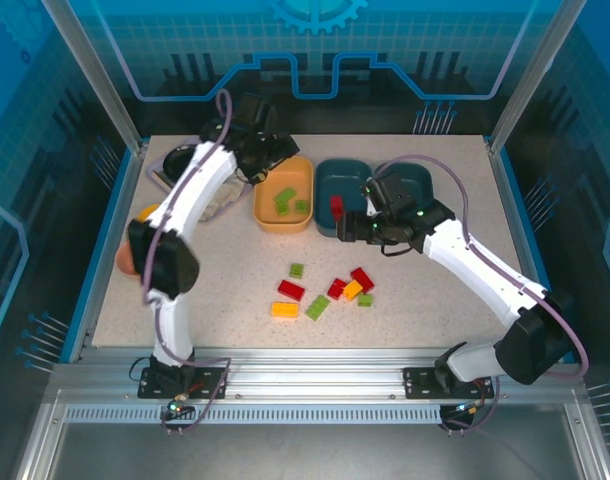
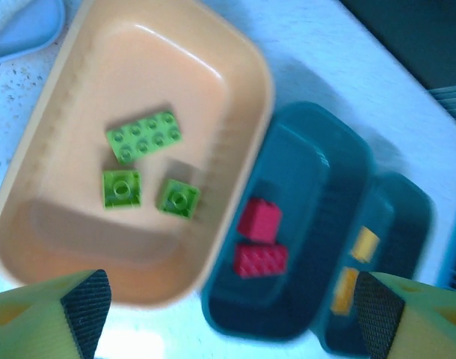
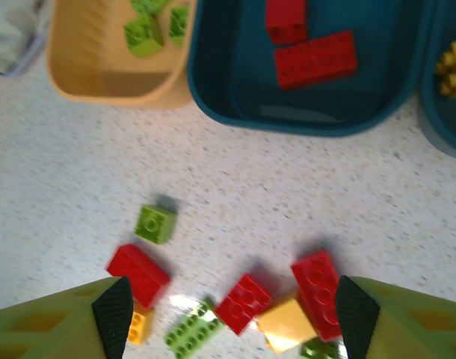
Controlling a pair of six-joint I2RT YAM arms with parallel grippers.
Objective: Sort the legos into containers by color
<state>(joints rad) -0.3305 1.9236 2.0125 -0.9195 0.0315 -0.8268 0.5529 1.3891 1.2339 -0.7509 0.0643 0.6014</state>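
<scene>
Three green legos (image 2: 142, 137) lie in the yellow-orange container (image 2: 254, 67). Beside it, a teal container (image 2: 318, 172) holds two red bricks (image 2: 259, 260), and a second teal container (image 2: 404, 217) holds two yellow ones (image 2: 364, 244). My left gripper (image 2: 232, 321) hangs open and empty above the yellow-orange container, at the back of the table (image 1: 268, 152). Several loose red, green and yellow legos (image 1: 325, 292) lie mid-table. My right gripper (image 3: 234, 314) is open above them, nothing between its fingers (image 1: 347, 228). A red brick (image 3: 246, 302) and a yellow brick (image 3: 286, 321) lie below it.
A black dish (image 1: 175, 160), a yellow bowl (image 1: 150, 212) and a pink bowl (image 1: 125, 258) stand along the left side behind my left arm. The right arm covers part of the far teal tray (image 1: 417, 178). Metal posts frame the table corners.
</scene>
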